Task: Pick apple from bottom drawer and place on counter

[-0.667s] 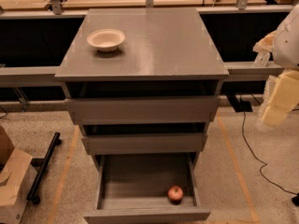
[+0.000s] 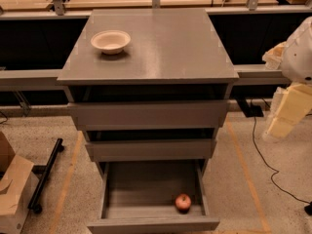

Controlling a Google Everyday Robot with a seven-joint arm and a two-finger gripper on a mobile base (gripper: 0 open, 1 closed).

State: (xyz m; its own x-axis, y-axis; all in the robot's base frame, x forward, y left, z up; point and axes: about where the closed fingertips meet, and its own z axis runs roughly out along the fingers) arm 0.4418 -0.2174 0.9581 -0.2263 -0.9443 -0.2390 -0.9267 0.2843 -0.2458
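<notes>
The small red-orange apple (image 2: 183,202) lies in the pulled-out bottom drawer (image 2: 152,223), near its front right corner. The grey counter (image 2: 165,48) tops the cabinet. My gripper (image 2: 286,112) hangs at the right edge of the camera view, beside the cabinet at the height of the upper drawers. It is well above and to the right of the apple and holds nothing that I can see. The white arm (image 2: 300,57) shows above it.
A white bowl (image 2: 110,41) sits on the counter's far left. The two shallower drawers (image 2: 148,115) above stand slightly pulled out. A cardboard box (image 2: 12,189) and a black bar (image 2: 46,174) lie on the floor to the left. A black cable (image 2: 258,150) runs across the floor to the right.
</notes>
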